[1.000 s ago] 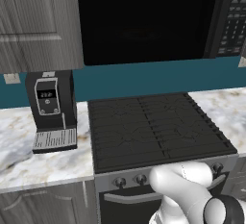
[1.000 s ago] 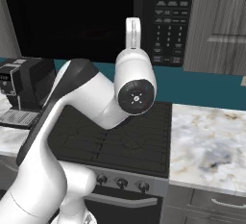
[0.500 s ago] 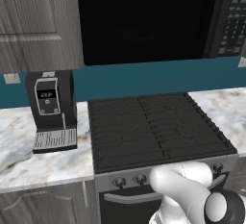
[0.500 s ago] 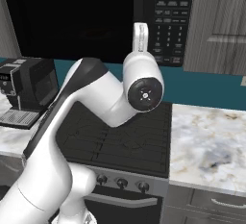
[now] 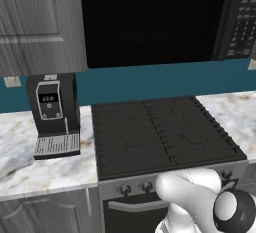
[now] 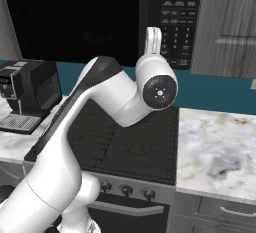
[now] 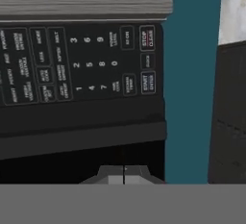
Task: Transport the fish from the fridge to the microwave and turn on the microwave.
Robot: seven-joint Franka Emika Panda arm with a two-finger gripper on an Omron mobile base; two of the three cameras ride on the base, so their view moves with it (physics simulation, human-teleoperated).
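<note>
Tool (image 7: pixel 124 174): fingertips pressed together, nothing between them; raised in front of the keypad.
Microwave (image 5: pixel 150 22): straight ahead of the tool, door dark and seemingly shut.
Keypad (image 6: pixel 176 24): directly beyond the fingertips, close but seemingly not yet touched; rolled sideways in the hand view.
Start button (image 7: pixel 148 82): blue-lit, ahead of the tip and off to one side; likely needs a sideways shift, then a push forward.
Fish: cannot tell; presumably behind the door.
Stove (image 5: pixel 160 132): below the tool.
</note>
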